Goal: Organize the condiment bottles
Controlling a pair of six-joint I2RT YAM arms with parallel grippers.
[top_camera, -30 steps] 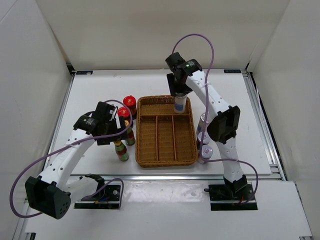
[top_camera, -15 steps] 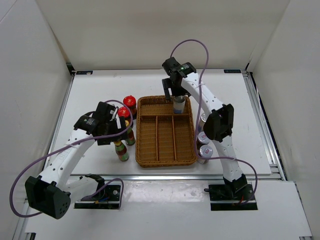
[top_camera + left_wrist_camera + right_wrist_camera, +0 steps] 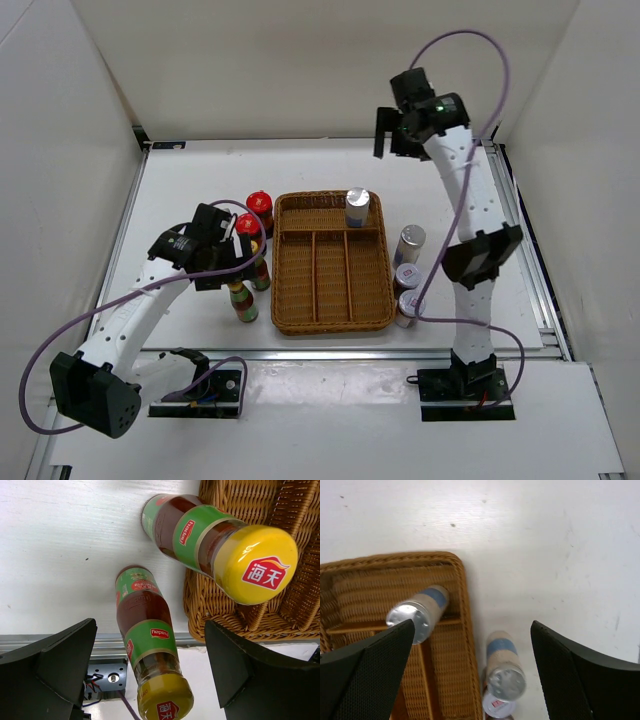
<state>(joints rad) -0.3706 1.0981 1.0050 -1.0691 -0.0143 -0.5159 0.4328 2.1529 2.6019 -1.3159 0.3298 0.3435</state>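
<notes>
Yellow caps (image 3: 255, 562): "海天"; green labels (image 3: 192, 530): "haday".

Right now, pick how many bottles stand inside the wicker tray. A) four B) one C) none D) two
B: only one silver-capped shaker stands in the wicker tray, in its far cross compartment. The other shakers stand on the table to the tray's right. The red-capped jars and yellow-capped bottles stand to its left.
</notes>
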